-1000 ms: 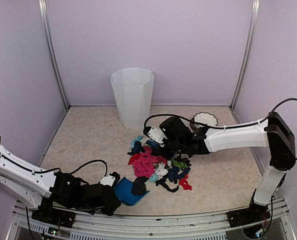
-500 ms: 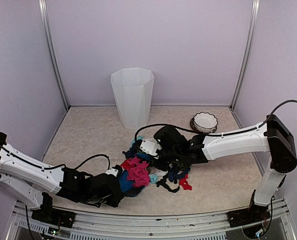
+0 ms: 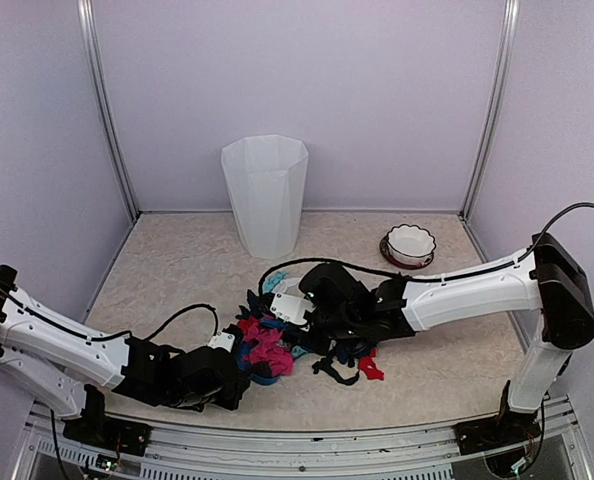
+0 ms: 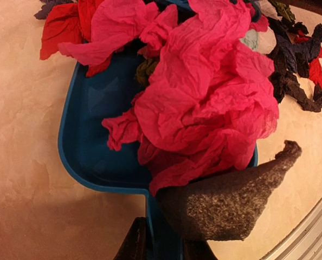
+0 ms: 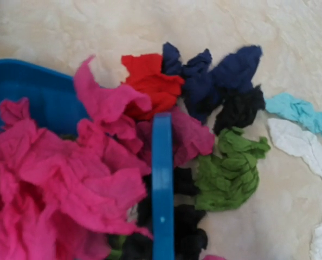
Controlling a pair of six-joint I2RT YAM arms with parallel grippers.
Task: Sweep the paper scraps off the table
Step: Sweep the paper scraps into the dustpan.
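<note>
A heap of paper scraps (image 3: pixel 269 346) in pink, red, black and navy lies at the near middle of the table (image 3: pixel 167 270). Much of the pink paper (image 4: pixel 204 103) rests on a blue dustpan (image 4: pixel 93 130), and a black scrap (image 4: pixel 231 206) hangs over its near right corner. My left gripper (image 4: pixel 163 248) is shut on the dustpan's handle, low on the table (image 3: pixel 229 372). My right gripper (image 3: pixel 289 318) is over the heap's far side, shut on a blue brush (image 5: pixel 162 184) that stands among the scraps. Green (image 5: pixel 229 168), navy (image 5: pixel 220 76), teal (image 5: pixel 299 111) and white (image 5: pixel 302 146) scraps lie on the table beyond the brush.
A tall white bin (image 3: pixel 265 195) stands at the back middle. A white scalloped bowl (image 3: pixel 408 243) sits at the back right. Loose red and black scraps (image 3: pixel 362 365) trail to the right of the heap. The metal front edge (image 3: pixel 307 440) runs just in front of the dustpan.
My left gripper has pushed the dustpan forward and right under the heap. The right gripper has drawn the brush left and nearer, dragging pink scraps onto the pan.
</note>
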